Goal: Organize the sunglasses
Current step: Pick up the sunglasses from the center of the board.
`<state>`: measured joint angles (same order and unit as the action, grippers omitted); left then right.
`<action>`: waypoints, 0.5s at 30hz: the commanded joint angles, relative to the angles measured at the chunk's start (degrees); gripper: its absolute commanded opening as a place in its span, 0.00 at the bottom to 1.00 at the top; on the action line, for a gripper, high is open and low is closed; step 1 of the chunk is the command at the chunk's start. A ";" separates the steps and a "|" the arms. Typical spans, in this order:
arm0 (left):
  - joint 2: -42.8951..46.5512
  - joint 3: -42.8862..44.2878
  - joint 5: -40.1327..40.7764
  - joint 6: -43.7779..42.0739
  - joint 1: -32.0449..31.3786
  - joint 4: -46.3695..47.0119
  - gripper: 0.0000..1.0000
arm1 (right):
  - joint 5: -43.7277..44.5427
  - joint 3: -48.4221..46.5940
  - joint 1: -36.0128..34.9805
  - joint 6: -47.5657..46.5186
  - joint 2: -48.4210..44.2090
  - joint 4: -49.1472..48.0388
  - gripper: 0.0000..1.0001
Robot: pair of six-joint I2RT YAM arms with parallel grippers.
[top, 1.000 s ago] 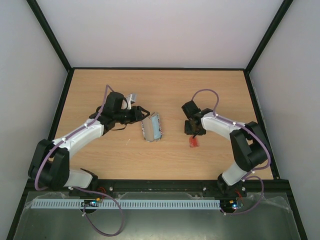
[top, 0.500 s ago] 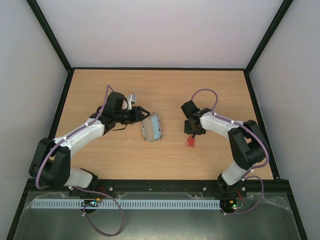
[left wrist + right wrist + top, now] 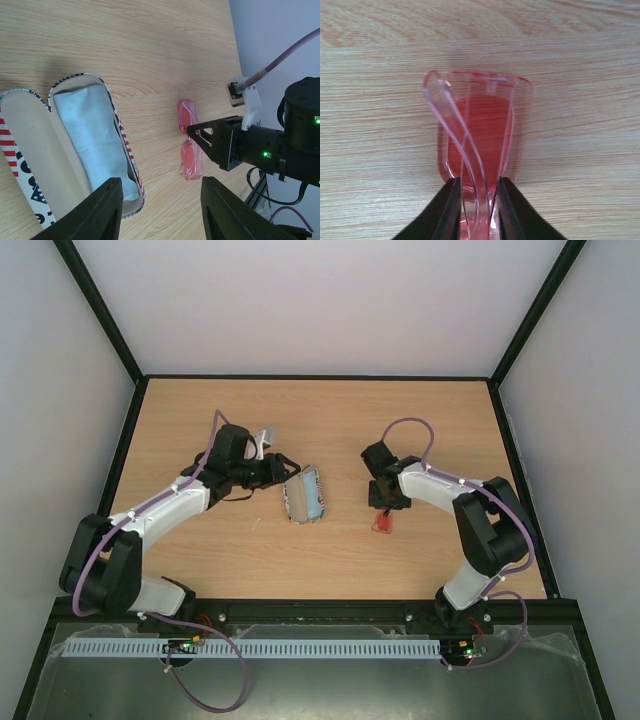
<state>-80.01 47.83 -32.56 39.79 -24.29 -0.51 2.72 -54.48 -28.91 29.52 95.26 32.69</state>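
Observation:
The sunglasses (image 3: pixel 482 130), folded, with clear red frame and red lenses, are pinched between the fingers of my right gripper (image 3: pixel 479 202), which is shut on them low over the wood. In the top view they (image 3: pixel 383 524) stick out toward the near edge below my right gripper (image 3: pixel 386 502). The left wrist view shows them (image 3: pixel 190 152) lying along the table with the right gripper (image 3: pixel 220 145) at their middle. My left gripper (image 3: pixel 284 466) is open and empty, just left of the open flag-patterned case (image 3: pixel 305 496).
The case (image 3: pixel 30 165) lies open with its striped rim up and a light blue cloth (image 3: pixel 92 135) lying in one half. Bare wood separates the case from the sunglasses. Black frame rails border the table (image 3: pixel 330 420).
My right gripper has shifted slightly left and away with the sunglasses in it. The left arm and the case have hardly moved.

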 commanded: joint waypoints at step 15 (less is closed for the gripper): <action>2.15 -4.34 -0.59 -1.60 5.89 -0.30 0.47 | 0.99 -2.30 -0.27 0.01 -4.73 1.13 0.04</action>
<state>-80.25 46.63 -32.60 39.31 -21.50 -0.23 2.76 -54.59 -28.91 29.52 94.35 32.34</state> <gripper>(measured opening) 0.462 0.118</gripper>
